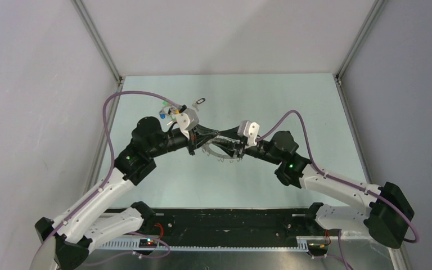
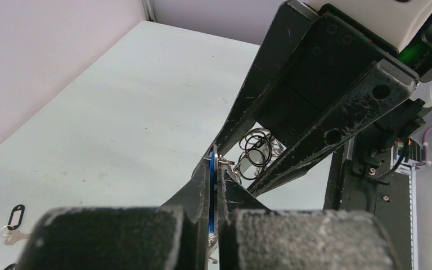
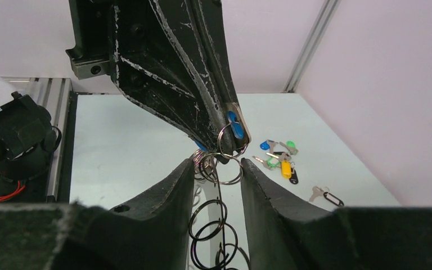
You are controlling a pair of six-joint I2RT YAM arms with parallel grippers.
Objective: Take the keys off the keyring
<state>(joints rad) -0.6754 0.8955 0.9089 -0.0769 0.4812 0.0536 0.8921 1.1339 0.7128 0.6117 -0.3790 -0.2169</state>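
Observation:
The keyring [image 1: 223,153] hangs as a spiky hoop fringed with small empty rings, just below where the two grippers meet over the middle of the table. My left gripper [image 2: 215,160] is shut on a key with a blue head [image 3: 233,127], which sits flat between its fingers. A silver split ring [image 3: 225,164] hangs from that key. My right gripper [image 3: 218,164] stands open, with one finger on each side of the split ring. A chain of small dark rings [image 3: 211,225] runs down between the right fingers.
Several loose keys with blue, green and yellow tags [image 3: 278,157] lie on the table behind the left arm. A single key with a black tag [image 3: 326,197] lies a little apart from them. The enclosure's walls and posts close in the far side.

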